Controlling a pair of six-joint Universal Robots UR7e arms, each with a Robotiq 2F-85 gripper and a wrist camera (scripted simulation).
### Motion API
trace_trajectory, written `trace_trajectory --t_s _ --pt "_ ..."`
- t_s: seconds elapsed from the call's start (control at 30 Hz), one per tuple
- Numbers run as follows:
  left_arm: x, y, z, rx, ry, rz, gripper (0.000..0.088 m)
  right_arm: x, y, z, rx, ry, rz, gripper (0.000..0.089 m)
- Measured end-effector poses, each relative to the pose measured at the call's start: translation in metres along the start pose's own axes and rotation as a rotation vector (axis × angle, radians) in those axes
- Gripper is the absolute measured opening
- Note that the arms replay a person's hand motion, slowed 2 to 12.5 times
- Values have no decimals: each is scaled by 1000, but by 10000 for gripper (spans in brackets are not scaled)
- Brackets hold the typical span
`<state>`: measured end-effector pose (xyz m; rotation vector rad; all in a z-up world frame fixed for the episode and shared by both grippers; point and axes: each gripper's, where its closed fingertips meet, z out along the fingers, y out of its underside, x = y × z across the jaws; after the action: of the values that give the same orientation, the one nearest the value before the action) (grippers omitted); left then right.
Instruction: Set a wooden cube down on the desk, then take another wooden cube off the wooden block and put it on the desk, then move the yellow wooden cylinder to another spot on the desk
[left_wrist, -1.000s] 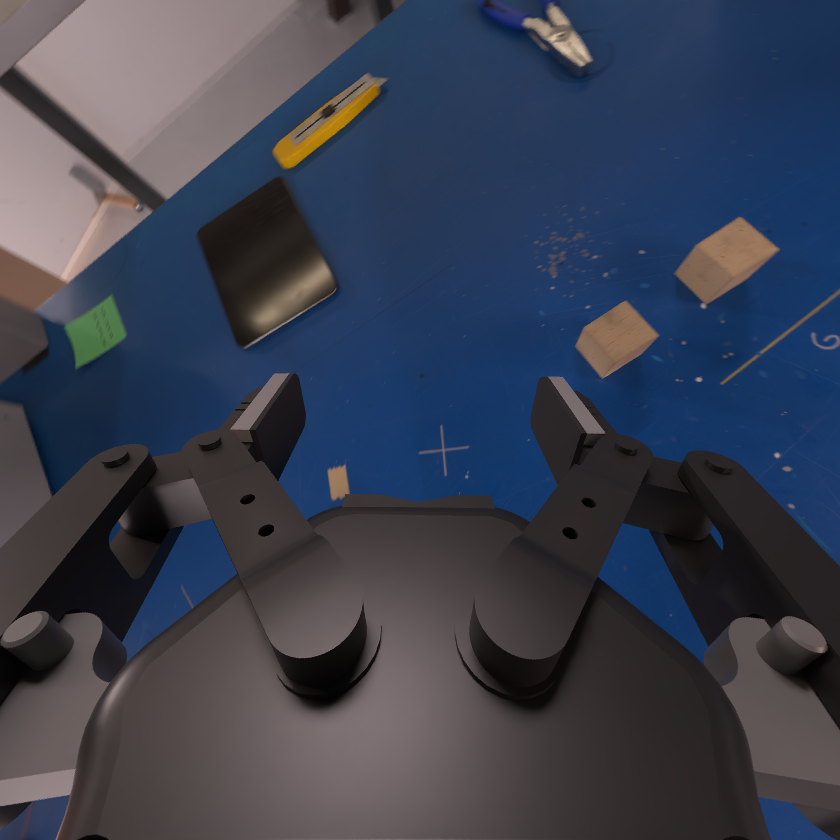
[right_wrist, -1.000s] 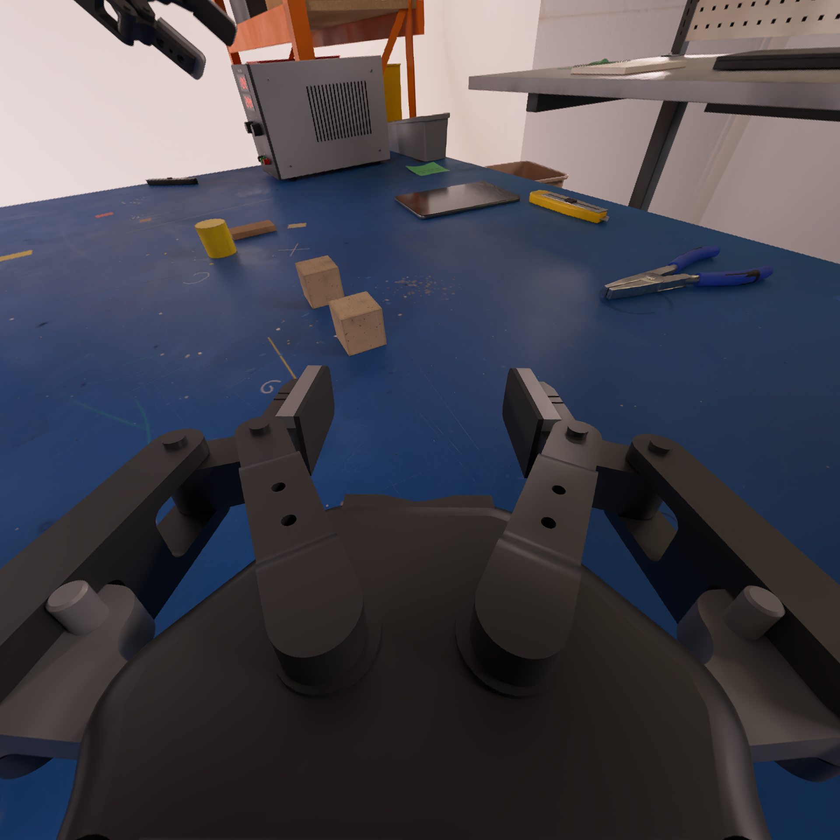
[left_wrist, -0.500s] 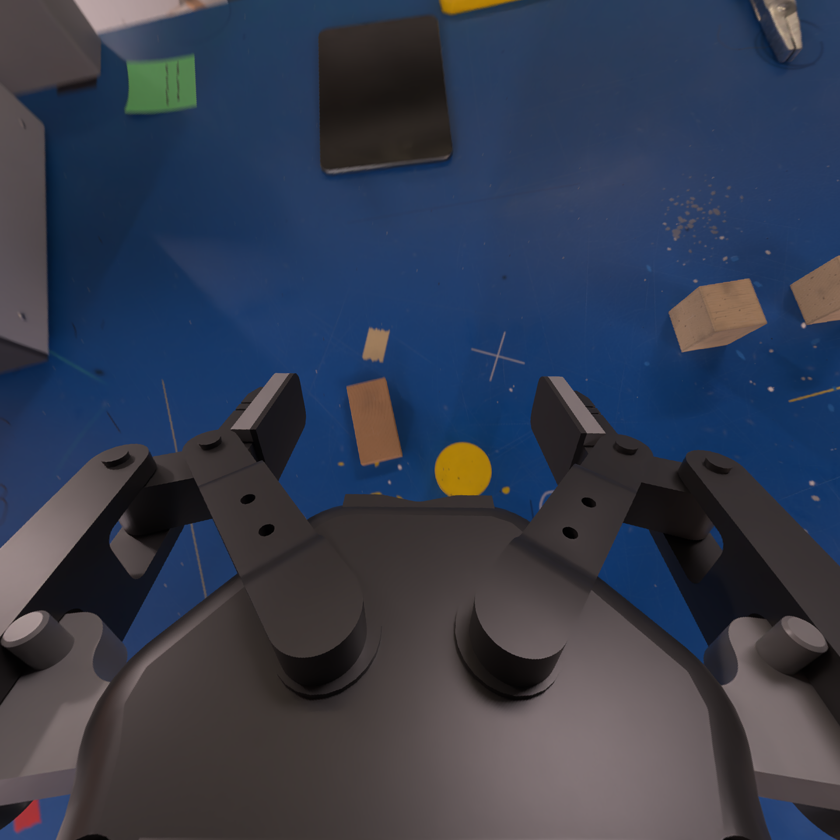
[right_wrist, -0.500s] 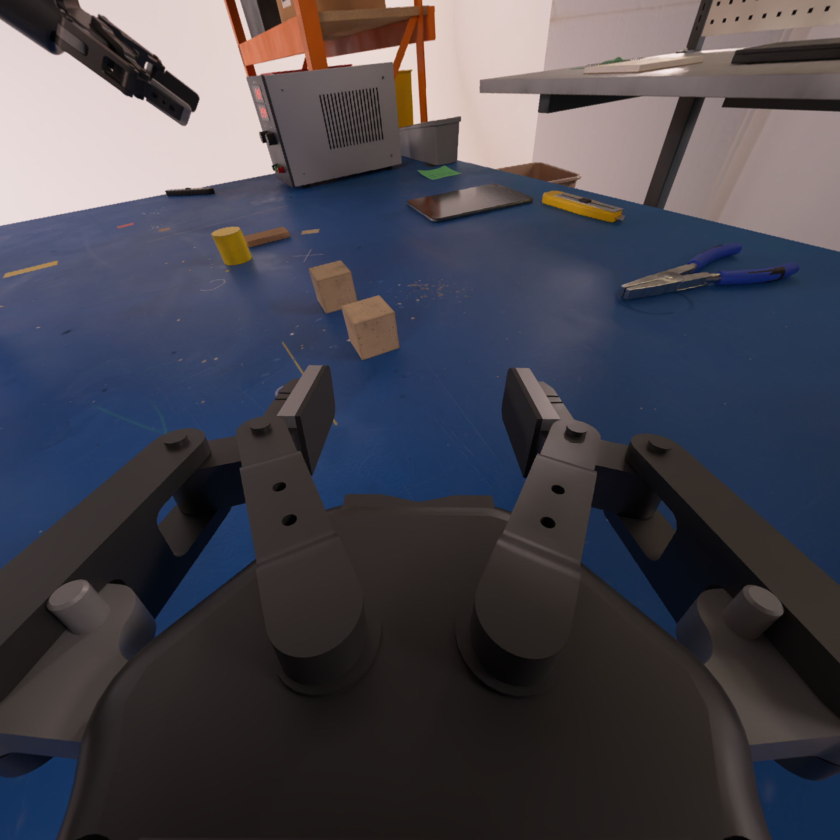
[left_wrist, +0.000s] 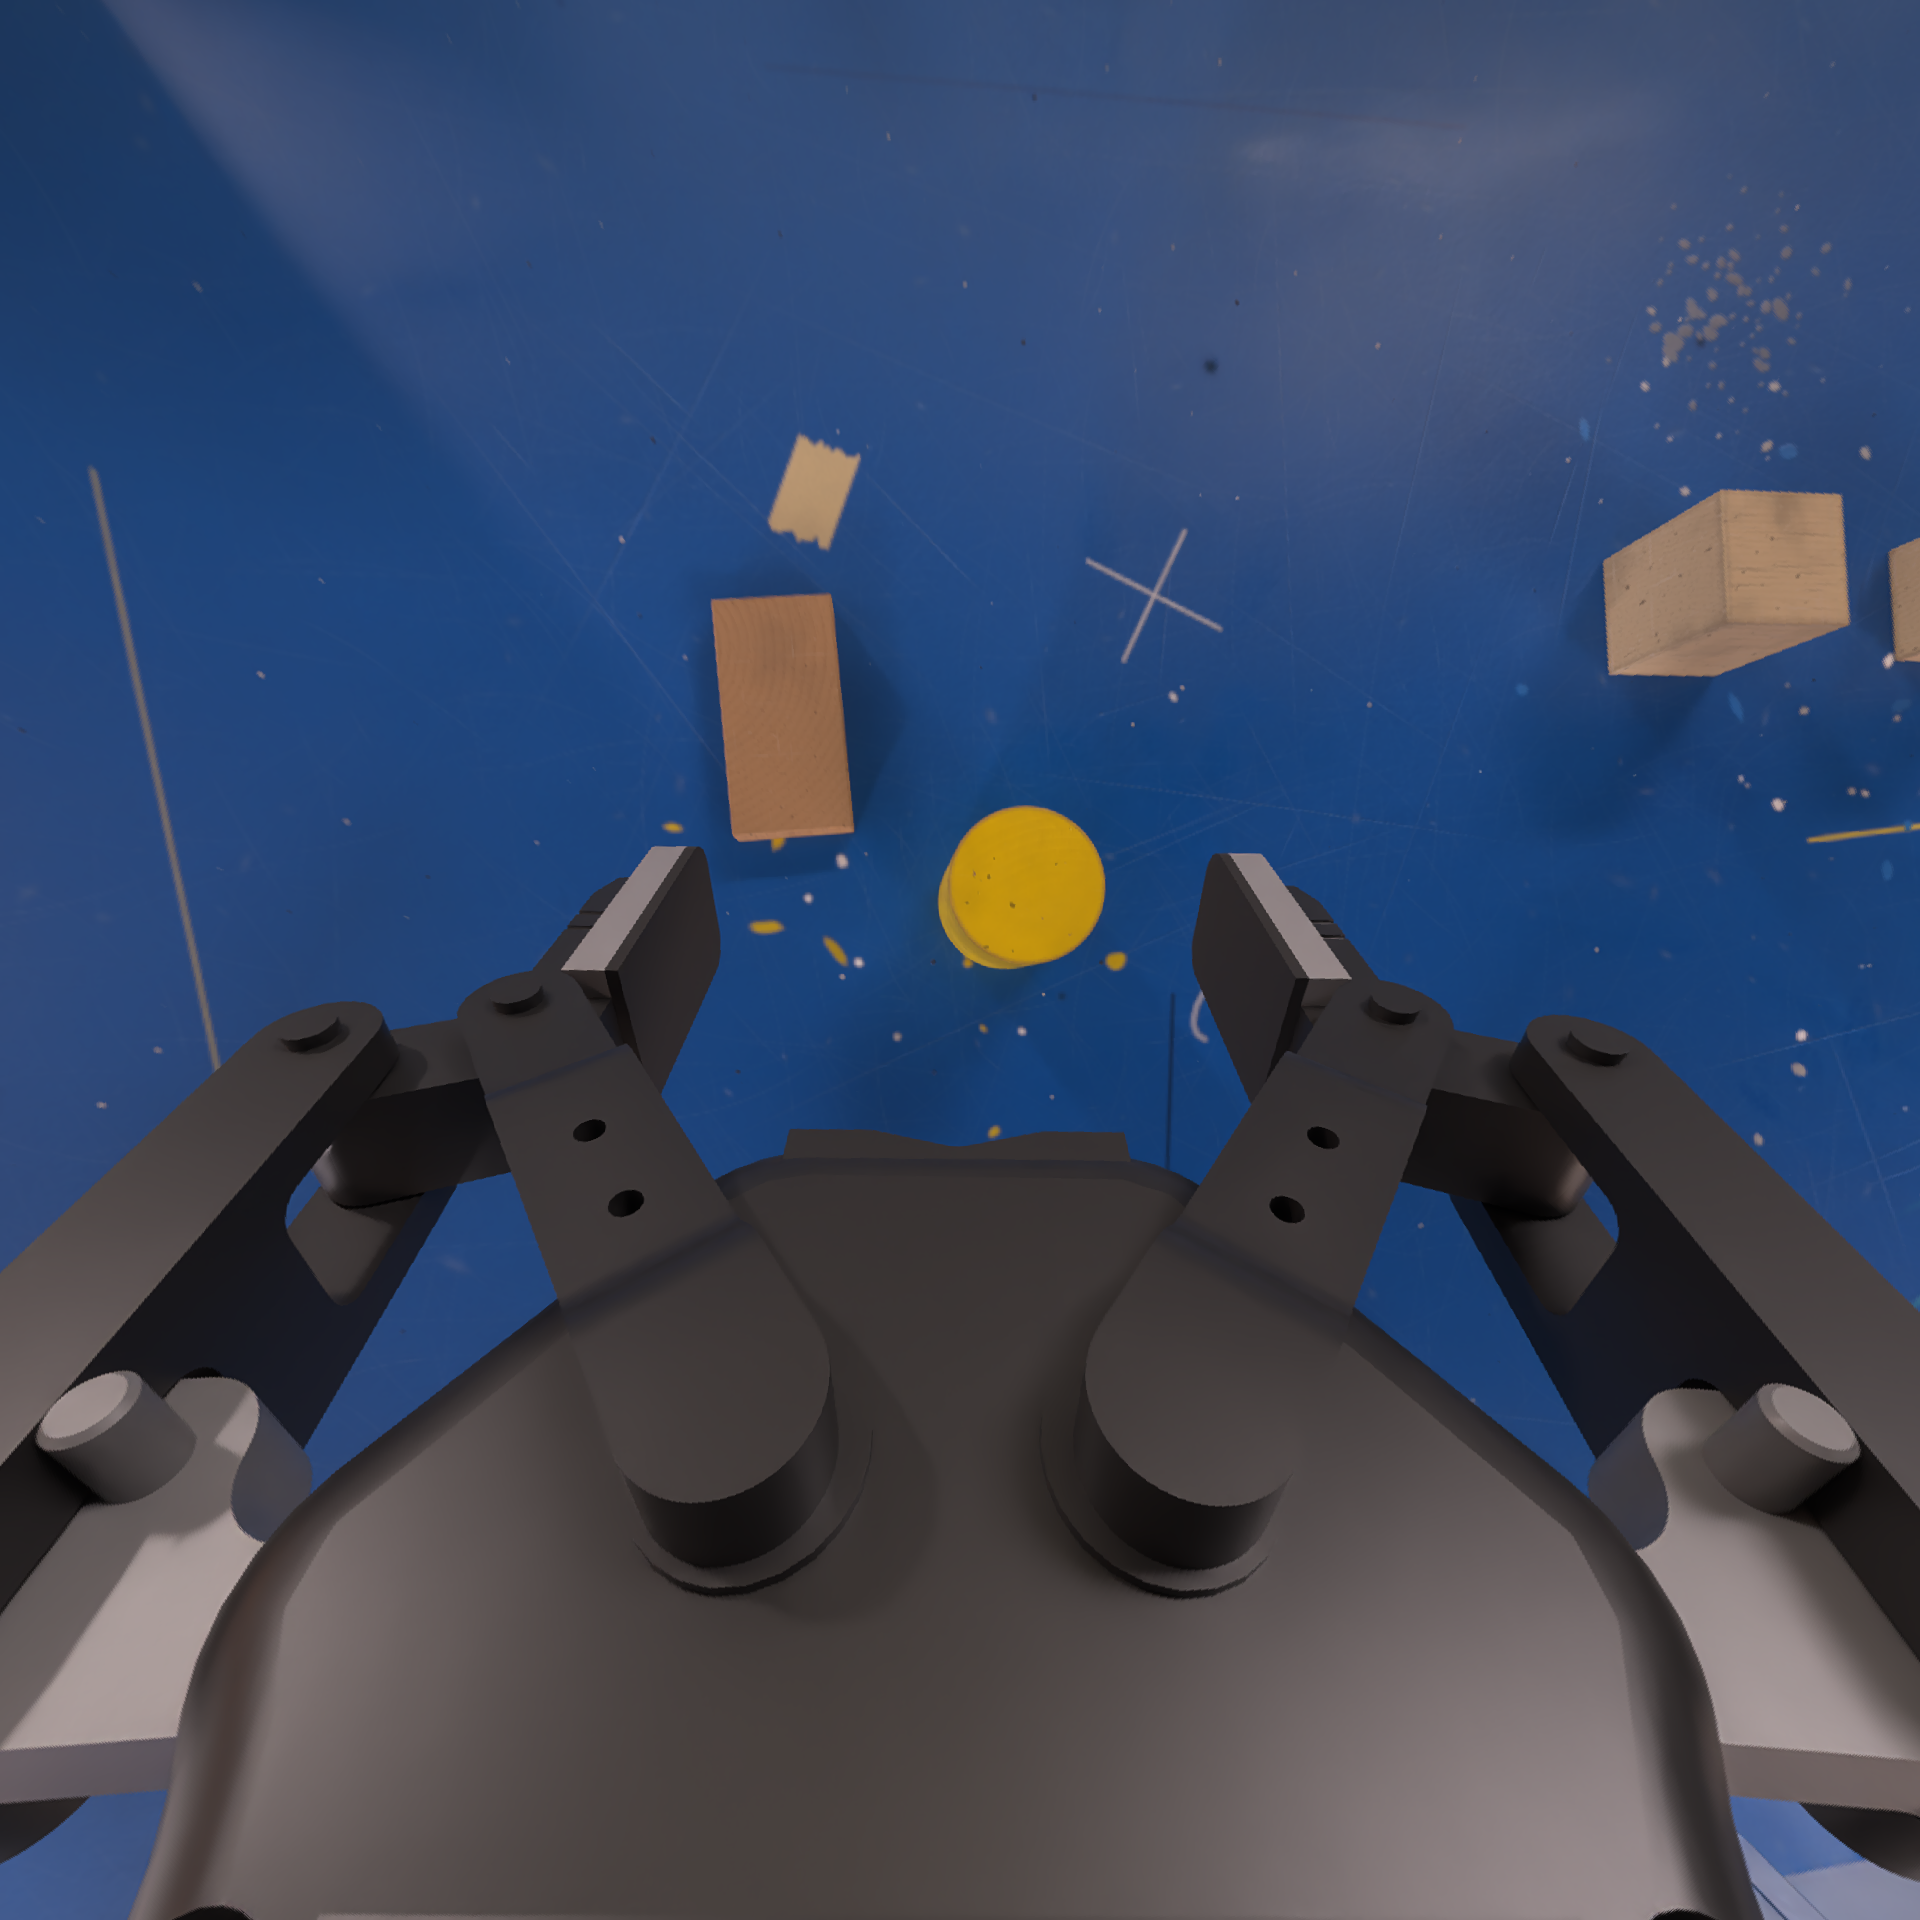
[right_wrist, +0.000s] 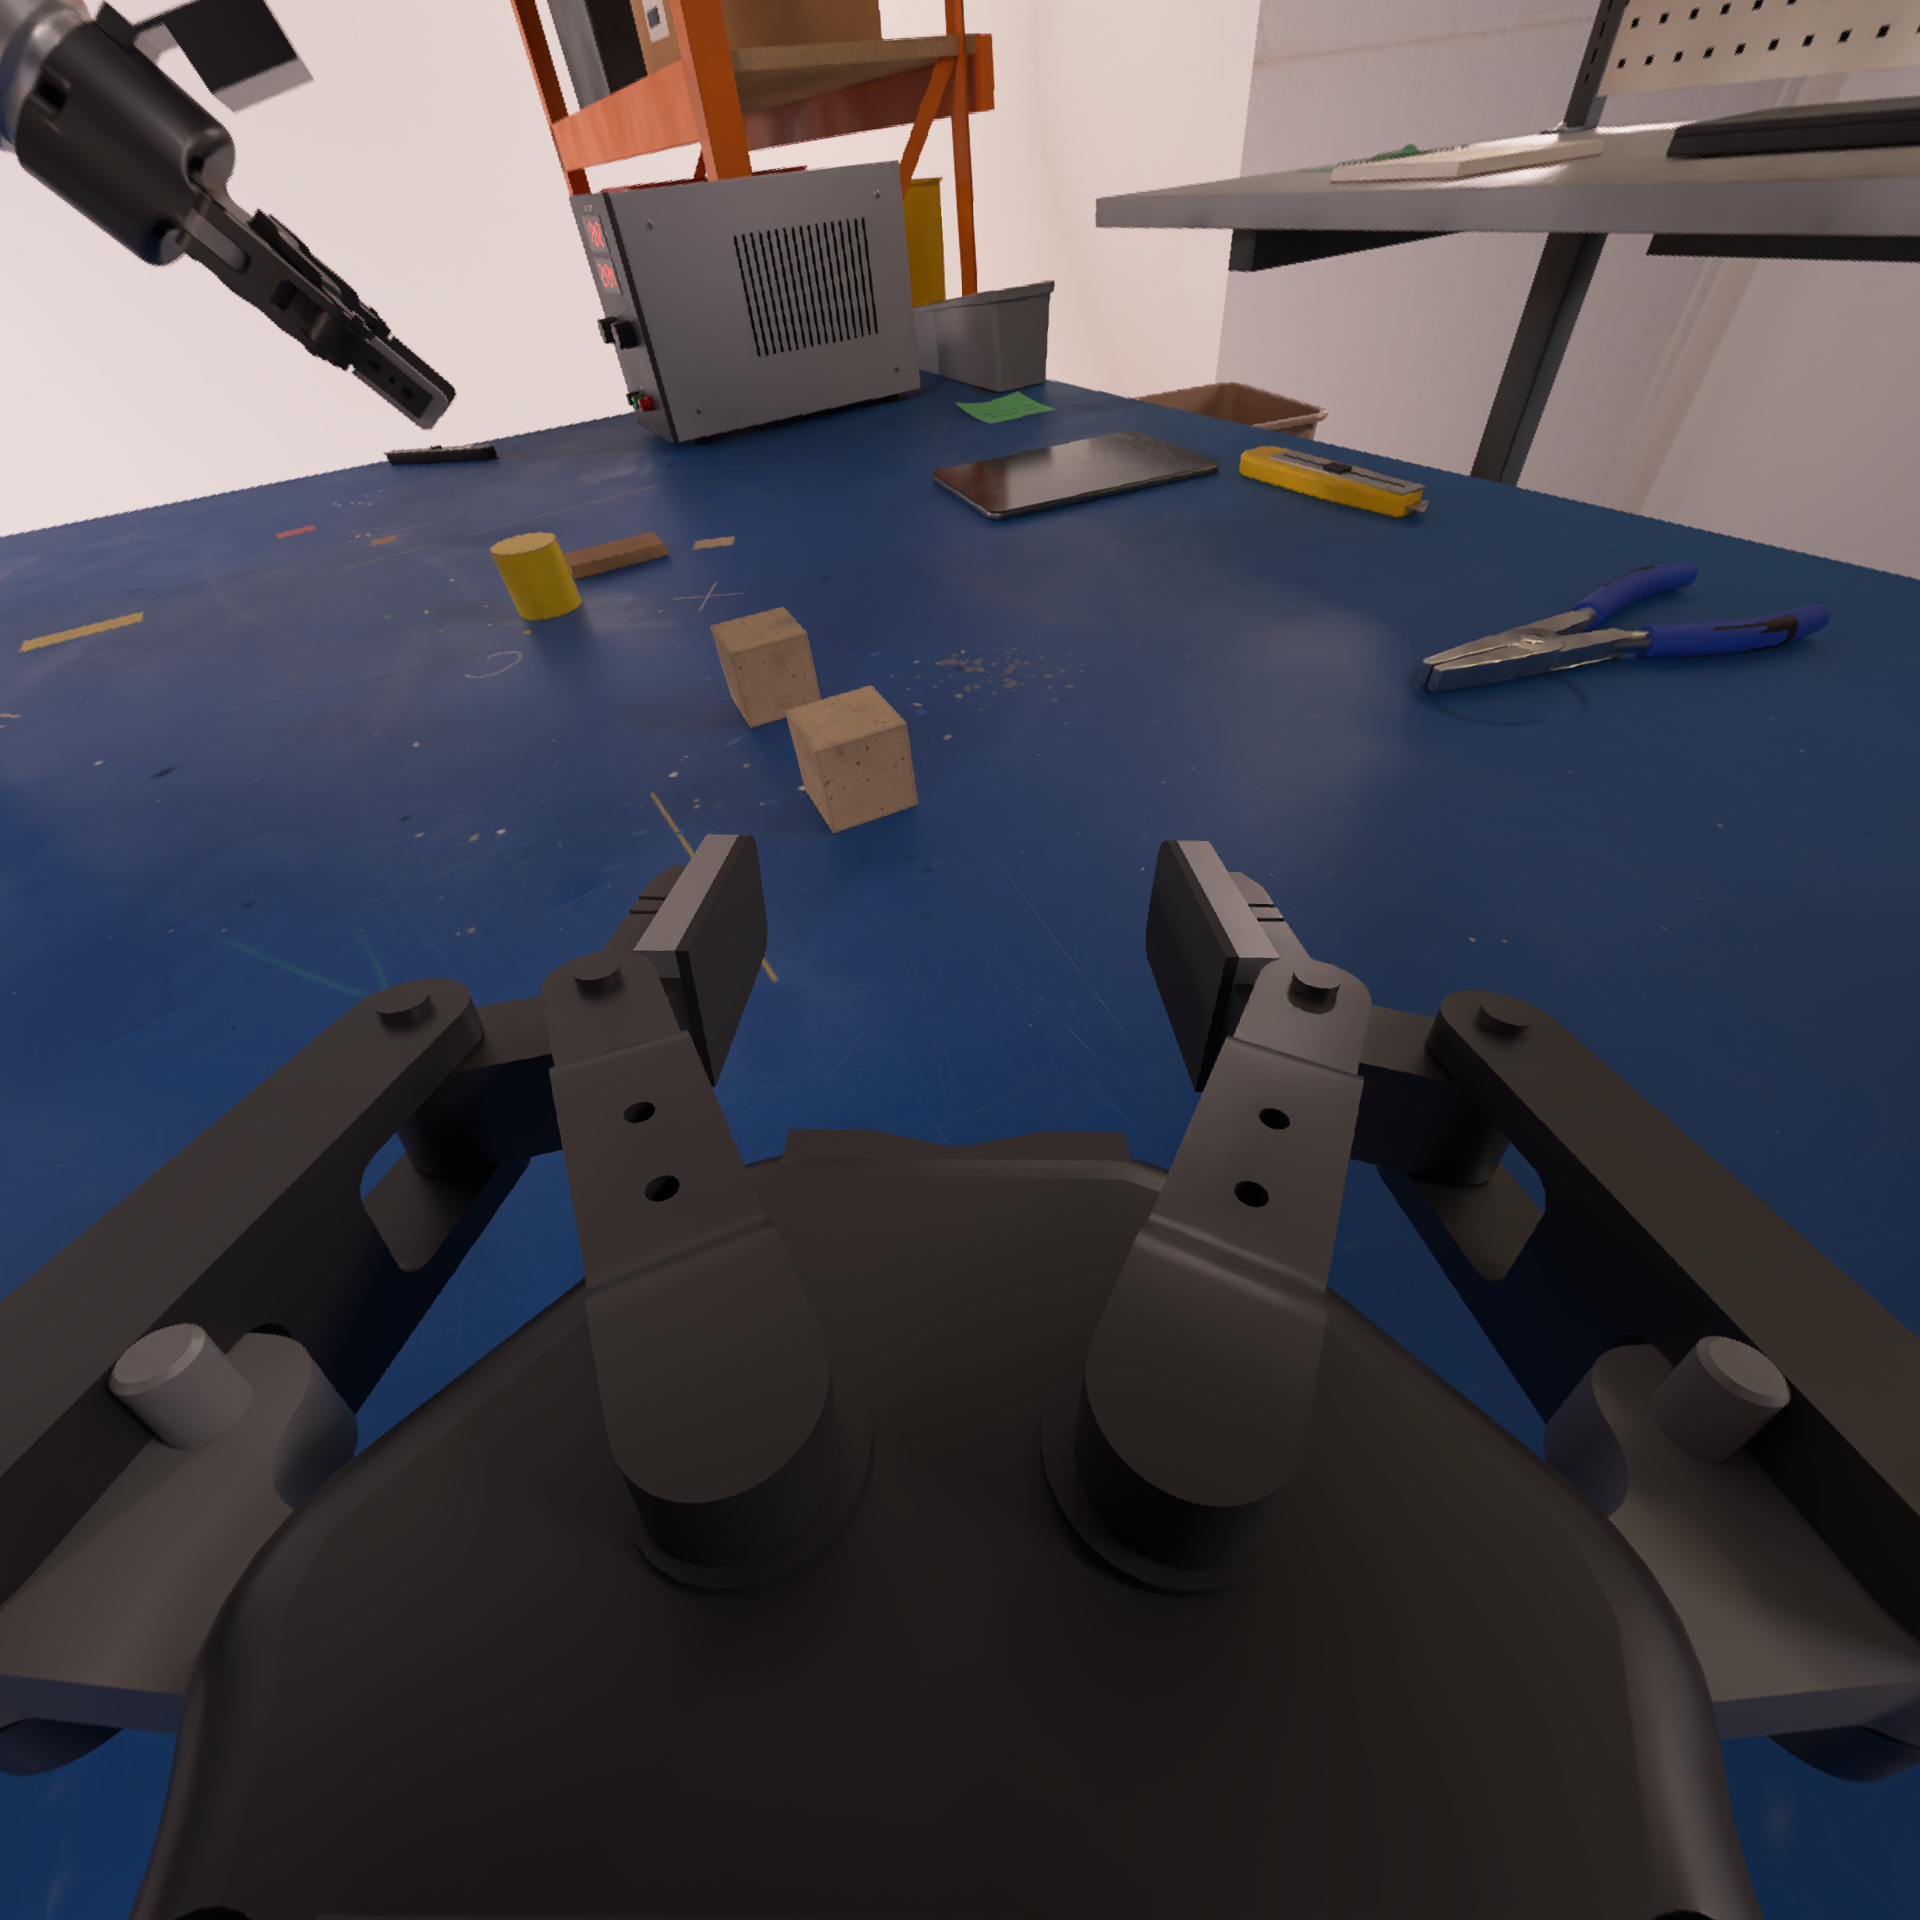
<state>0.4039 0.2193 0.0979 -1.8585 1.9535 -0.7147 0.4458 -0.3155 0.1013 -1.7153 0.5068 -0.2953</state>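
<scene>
The yellow wooden cylinder stands upright on the blue desk, seen from straight above. My left gripper is open and empty, high over it, with the cylinder just right of the midline between the fingers. The flat wooden block lies bare to the cylinder's left. Two wooden cubes sit on the desk to the right. In the right wrist view the cylinder, block and far cube show ahead. My right gripper is open and empty, low over the desk.
A grey power supply, a black tablet, a yellow utility knife, a green note and blue-handled pliers lie at the desk's far and right parts. The left arm hangs above the far left.
My left gripper swung over and came down above the yellow cylinder, which now sits between its fingers in view. My right gripper drew back slightly. Both stayed open.
</scene>
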Motion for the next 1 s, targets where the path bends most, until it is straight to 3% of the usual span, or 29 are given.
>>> trace_trajectory --t_s 0.47,1.0 --pt "12 19 22 -63 18 -30 767 -3 -4 0 22 -3 -4 645" --pt "14 32 41 -149 -47 15 704 -3 0 2 -6 5 -32 645"
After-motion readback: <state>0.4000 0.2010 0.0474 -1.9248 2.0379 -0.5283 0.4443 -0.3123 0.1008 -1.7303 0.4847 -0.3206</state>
